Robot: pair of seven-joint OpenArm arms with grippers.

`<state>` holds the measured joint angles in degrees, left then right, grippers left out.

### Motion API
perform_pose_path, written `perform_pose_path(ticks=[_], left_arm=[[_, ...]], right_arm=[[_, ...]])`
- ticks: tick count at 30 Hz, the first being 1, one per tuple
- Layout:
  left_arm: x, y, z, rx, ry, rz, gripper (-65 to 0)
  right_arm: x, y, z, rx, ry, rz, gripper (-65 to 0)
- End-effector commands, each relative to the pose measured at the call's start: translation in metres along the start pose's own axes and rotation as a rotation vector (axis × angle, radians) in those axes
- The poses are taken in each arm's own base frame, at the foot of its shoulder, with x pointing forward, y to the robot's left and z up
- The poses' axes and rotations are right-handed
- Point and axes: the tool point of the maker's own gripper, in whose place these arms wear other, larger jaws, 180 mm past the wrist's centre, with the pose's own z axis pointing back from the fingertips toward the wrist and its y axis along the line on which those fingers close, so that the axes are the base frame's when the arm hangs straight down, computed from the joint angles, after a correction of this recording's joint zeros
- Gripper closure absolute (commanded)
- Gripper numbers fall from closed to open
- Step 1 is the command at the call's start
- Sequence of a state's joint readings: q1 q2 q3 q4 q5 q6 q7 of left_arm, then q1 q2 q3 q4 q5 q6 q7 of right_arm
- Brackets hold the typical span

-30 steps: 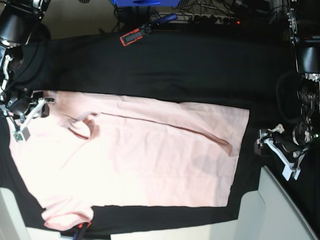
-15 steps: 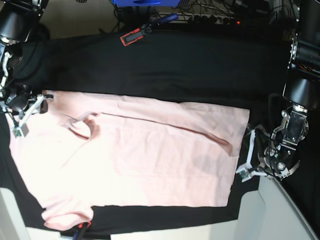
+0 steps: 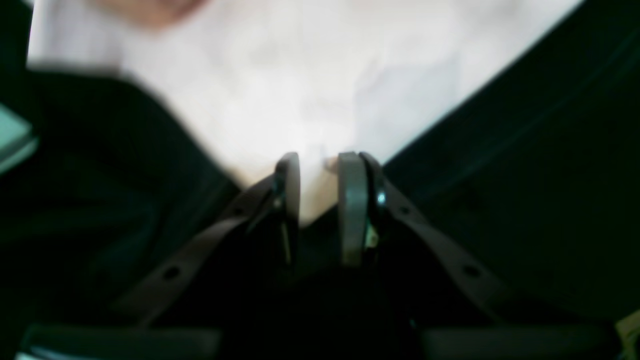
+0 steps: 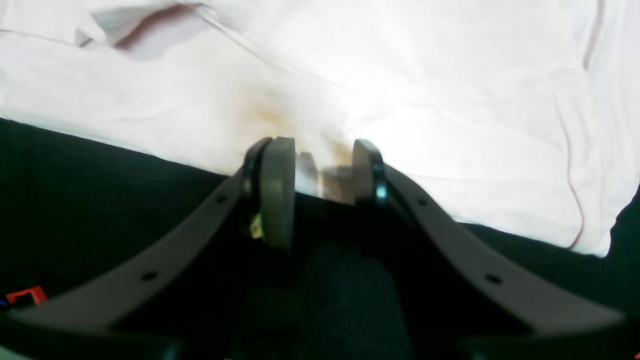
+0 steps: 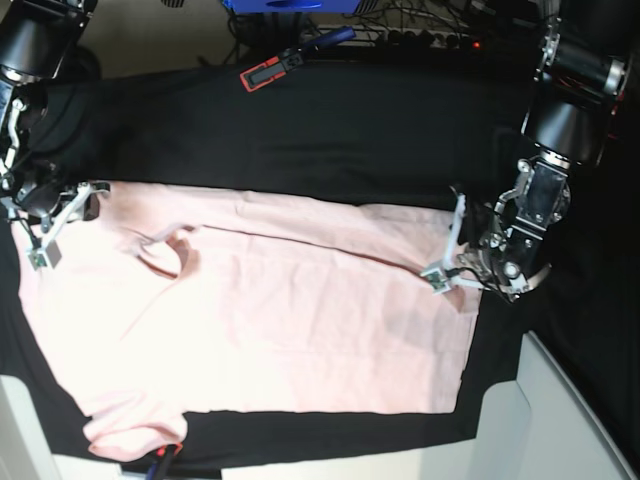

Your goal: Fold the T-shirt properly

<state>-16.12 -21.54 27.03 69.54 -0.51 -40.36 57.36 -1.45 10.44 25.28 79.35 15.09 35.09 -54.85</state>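
T-shirt (image 5: pixel 270 320) spread flat on the black cloth (image 5: pixel 330 140), left gripper (image 3: pixel 320 172) narrowed onto the shirt's corner, cloth between its jaws, right gripper (image 4: pixel 320 167) part open over the shirt's opposite edge, red tool (image 5: pixel 268 72) at the cloth's far edge.

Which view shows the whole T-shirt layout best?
The base view: the T-shirt lies spread on the black cloth, outline nearly all in sight. The left wrist view gives only a blurred corner between the left pincer tips. The right wrist view shows one edge and wrinkles by the right pincer.
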Motion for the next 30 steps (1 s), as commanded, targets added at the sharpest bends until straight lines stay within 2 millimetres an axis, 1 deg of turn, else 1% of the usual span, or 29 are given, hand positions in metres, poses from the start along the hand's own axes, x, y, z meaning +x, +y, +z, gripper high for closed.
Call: perform_pose_path(ticks=[1,3,5,6,8,9,10,11,12,13,15,16,17,19,20,22,23,25,27,28,30], left_arm=[[0.007,0.009,0.006,0.021,-0.029,0.028,-13.3],[0.011,0.003,0.004,0.004,-0.056,0.080,-10.6],[0.018,0.006,0.006,0.001,-0.097,0.155,-6.7],[0.017,0.007,0.006,-0.002,-0.114,0.204,-5.4],[0.015,0.015,0.011,0.011,-0.149,0.291,-1.8],[0.015,0.024,0.017,0.035,-0.174,0.330,0.0],[0.014,0.035,0.025,0.061,-0.197,0.361,0.0],[0.006,0.043,0.032,0.088,-0.211,0.401,0.0],[-0.005,0.050,0.039,0.118,-0.222,0.445,0.0],[-0.015,0.059,0.047,0.152,-0.236,0.489,0.0],[-0.044,0.072,0.060,0.209,-0.246,0.594,0.0],[-0.061,0.071,0.061,0.223,-0.241,0.654,0.0],[-0.074,0.069,0.062,0.231,-0.239,0.708,-0.7],[-0.101,0.061,0.060,0.240,-0.225,0.811,-2.4],[-0.114,0.056,0.059,0.241,-0.216,0.860,-3.5],[-0.136,0.042,0.056,0.238,-0.194,0.933,-6.2],[-0.144,0.037,0.055,0.234,-0.195,0.962,-8.9],[-0.152,0.027,0.055,0.210,-0.230,1.011,-16.0],[-0.156,0.020,0.058,0.183,-0.277,1.038,-23.0],[-0.157,0.019,0.061,0.175,-0.298,1.043,-25.2],[-0.162,0.013,0.063,0.154,-0.324,1.058,-26.4]], right_arm=[[0.016,-0.006,0.006,-0.011,-0.047,0.015,-18.0],[0.016,-0.006,0.006,-0.011,-0.047,0.015,-18.0],[0.015,-0.006,0.006,-0.010,-0.044,0.012,-18.0],[0.015,-0.006,0.006,-0.010,-0.044,0.012,-18.0],[0.014,-0.007,0.006,-0.011,-0.043,0.011,-17.8],[0.013,-0.007,0.006,-0.012,-0.042,0.009,-17.8],[0.013,-0.009,0.008,-0.017,-0.050,0.004,-17.8],[0.010,-0.019,0.013,-0.037,-0.060,-0.026,-17.8],[0.008,-0.033,0.020,-0.068,-0.080,-0.073,-17.8],[0.005,-0.045,0.026,-0.093,-0.104,-0.141,-18.3],[0.000,-0.066,0.037,-0.135,-0.149,-0.258,-18.6],[-0.004,-0.077,0.042,-0.156,-0.166,-0.302,-18.7],[-0.009,-0.081,0.043,-0.161,-0.169,-0.331,-18.7],[-0.016,-0.079,0.038,-0.126,-0.162,-0.336,-21.0],[-0.014,-0.080,0.036,-0.109,-0.170,-0.340,-23.5],[-0.024,-0.088,0.033,-0.107,-0.176,-0.421,-28.3],[-0.030,-0.092,0.032,-0.107,-0.180,-0.467,-30.6],[-0.038,-0.094,0.027,-0.090,-0.187,-0.544,-34.0],[-0.045,-0.096,0.021,-0.074,-0.190,-0.608,-35.5],[-0.047,-0.097,0.020,-0.071,-0.192,-0.627,-35.5],[-0.051,-0.102,0.022,-0.075,-0.193,-0.645,-35.7]])
